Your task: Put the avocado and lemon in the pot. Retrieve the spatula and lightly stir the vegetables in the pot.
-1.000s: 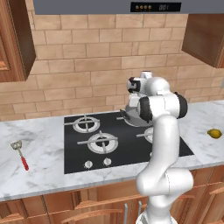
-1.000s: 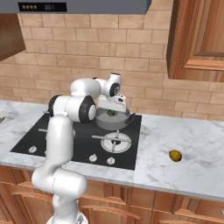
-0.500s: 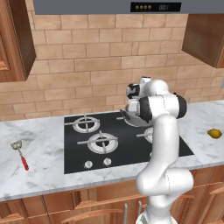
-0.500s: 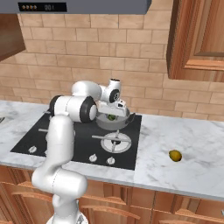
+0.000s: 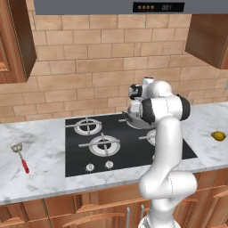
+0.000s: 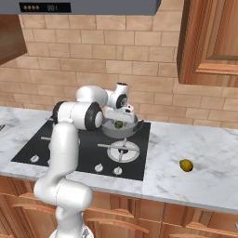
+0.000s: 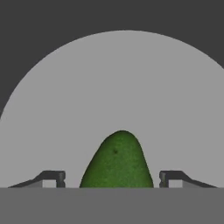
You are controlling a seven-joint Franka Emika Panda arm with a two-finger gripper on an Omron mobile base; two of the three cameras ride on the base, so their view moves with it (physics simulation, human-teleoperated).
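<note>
Arm over pot (image 6: 122, 128); end effector (image 7: 113, 178) seemingly spread

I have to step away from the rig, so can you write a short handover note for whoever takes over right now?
Gripper: open, above the shallow round grey metal pot on the rear burner, fingers apart either side of the green pear-shaped avocado.
Done: avocado lies in the pot.
Small yellow oval lemon: on the marble counter right of the stove.
Red-handled spatula with a slotted silver head: on the counter left of the stove.
Left: lemon into pot, fetch spatula, stir lightly.
</note>
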